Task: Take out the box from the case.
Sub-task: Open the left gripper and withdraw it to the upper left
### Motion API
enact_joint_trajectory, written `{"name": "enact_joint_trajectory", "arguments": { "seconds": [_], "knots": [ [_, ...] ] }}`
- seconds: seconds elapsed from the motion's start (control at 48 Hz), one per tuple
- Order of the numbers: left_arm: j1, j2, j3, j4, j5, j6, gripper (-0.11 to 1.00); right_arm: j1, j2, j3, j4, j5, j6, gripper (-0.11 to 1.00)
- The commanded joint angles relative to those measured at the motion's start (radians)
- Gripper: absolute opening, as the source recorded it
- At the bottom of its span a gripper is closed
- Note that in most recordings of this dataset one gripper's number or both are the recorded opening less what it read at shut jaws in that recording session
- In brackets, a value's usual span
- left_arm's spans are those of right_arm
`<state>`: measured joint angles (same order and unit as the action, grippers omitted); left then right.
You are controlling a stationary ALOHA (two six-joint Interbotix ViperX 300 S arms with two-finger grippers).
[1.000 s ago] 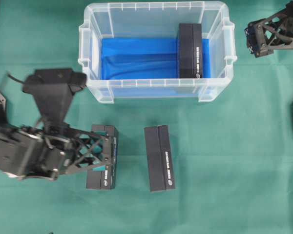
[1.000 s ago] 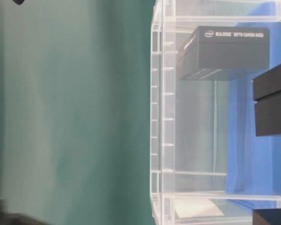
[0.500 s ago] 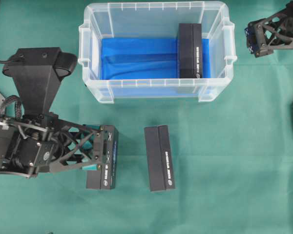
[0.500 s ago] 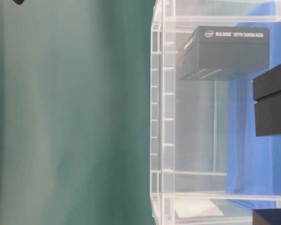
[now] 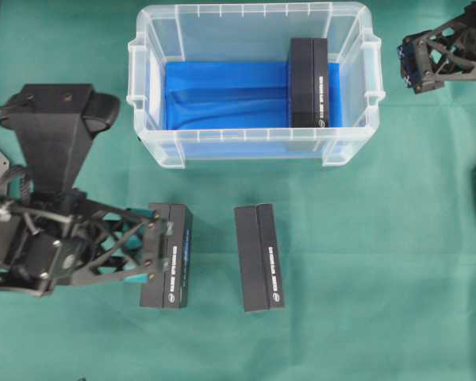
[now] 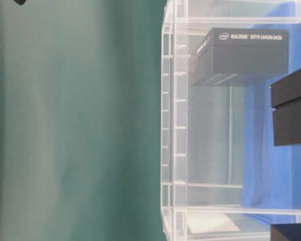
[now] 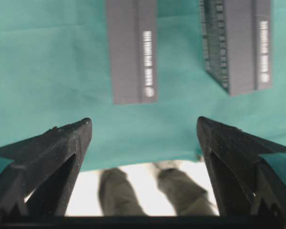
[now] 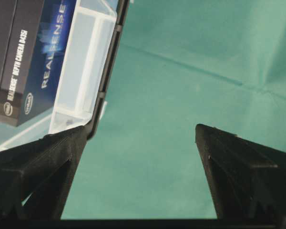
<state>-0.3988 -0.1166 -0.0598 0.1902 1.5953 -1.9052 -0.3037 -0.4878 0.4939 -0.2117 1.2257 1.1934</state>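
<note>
One box [image 5: 309,82] remains in the case [image 5: 254,147], lying against its wall at 3 o'clock, lettered "RealSense Depth Camera D435". Two boxes [image 5: 259,257] already lie on the green cloth [image 5: 381,262] at 6 o'clock. I judge the next reach falls to me: my left gripper [image 5: 153,252] and right gripper [image 5: 406,66] both gape, empty.

Green cloth [image 5: 381,262] covers the bench. In the left wrist view, past the cloth's edge, a pale floor strip [image 7: 138,188] shows two dark blurred shapes [image 7: 115,191], possibly someone's legs.
</note>
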Motion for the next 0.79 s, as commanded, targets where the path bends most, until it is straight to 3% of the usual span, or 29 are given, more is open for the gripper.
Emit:
{"name": "enact_joint_trajectory", "arguments": {
  "seconds": [0.0,0.417,0.521,0.771],
  "knots": [
    [-0.028,-0.057,0.017,0.005,0.034,-0.005,0.90,0.003,-0.005,-0.015,-0.002,-0.002,0.002,0.93],
    [-0.117,-0.250,0.235,0.005,0.057,-0.106,0.90,0.003,-0.005,-0.015,-0.002,0.005,0.000,0.93],
    [-0.117,-0.287,0.270,0.006,0.055,-0.135,0.90,0.003,-0.005,-0.015,-0.002,0.012,-0.002,0.93],
    [-0.077,-0.314,0.296,0.005,0.067,-0.127,0.90,0.002,-0.005,-0.015,-0.003,0.017,0.000,0.93]
  ]
}}
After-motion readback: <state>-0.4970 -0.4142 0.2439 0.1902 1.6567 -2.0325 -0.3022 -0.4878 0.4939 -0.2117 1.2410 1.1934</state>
